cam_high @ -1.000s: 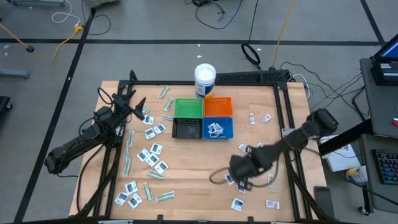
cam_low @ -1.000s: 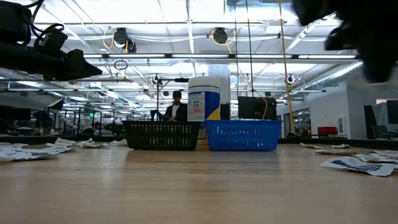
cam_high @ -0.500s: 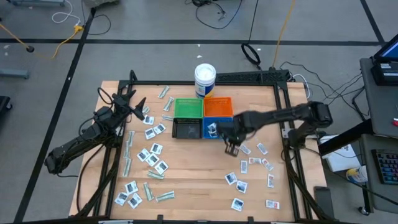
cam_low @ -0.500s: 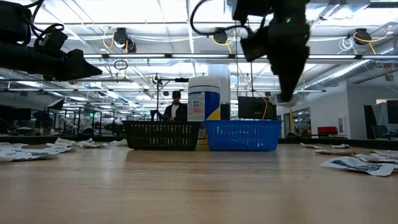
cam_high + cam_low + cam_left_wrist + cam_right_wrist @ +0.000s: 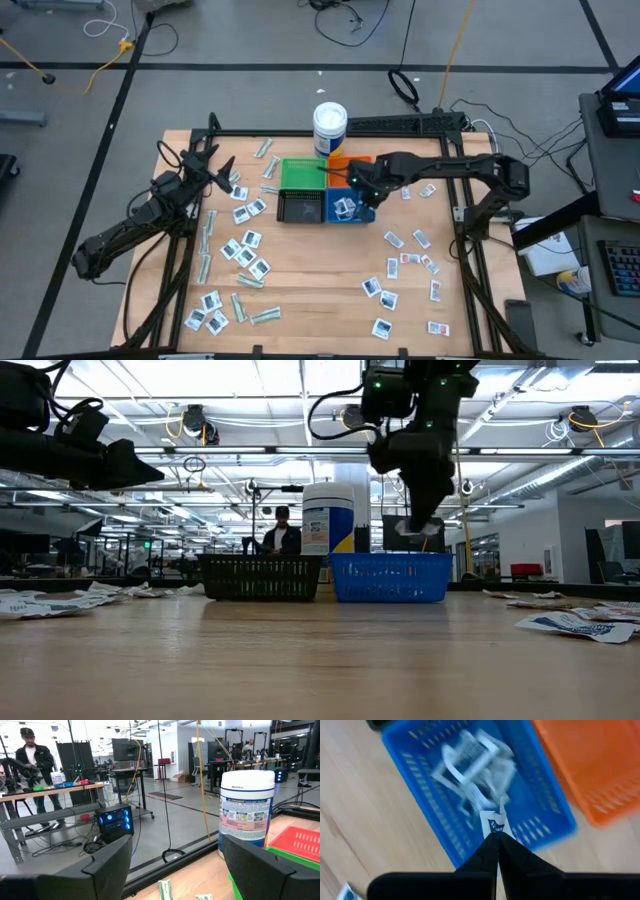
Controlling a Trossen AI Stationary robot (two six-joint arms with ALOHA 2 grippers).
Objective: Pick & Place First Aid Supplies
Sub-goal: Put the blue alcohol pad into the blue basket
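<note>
My right gripper [image 5: 362, 196] hangs over the blue bin [image 5: 350, 208], shut on a small white sachet with blue print [image 5: 495, 822]. In the low view the sachet [image 5: 417, 527] shows just above the bin's rim. Several white sachets [image 5: 472, 760] lie inside the blue bin. More first aid supplies lie flat on the table: sachets and pale-green strips on the left [image 5: 245, 247], sachets on the right [image 5: 402, 262]. My left gripper [image 5: 226, 172] waits open at the table's left, level, holding nothing. My right gripper pinches the white sachet by one edge [image 5: 495, 831] between its two fingertips. The fingers come from above, pointing steeply down. The sachet hangs past the fingertips, lifted clear, over the blue bin.
The green bin [image 5: 302, 173], orange bin [image 5: 352, 168] and black bin [image 5: 299, 207] stand with the blue one in a square block at the table's far middle. A white tub with a blue label [image 5: 329, 128] stands behind them. A person stands in the room beyond [image 5: 283, 530].
My right gripper has swung from the table's near right toward the far edge and somewhat left, staying shut on the sachet, and now hangs over the blue bin. The left arm has kept still.
</note>
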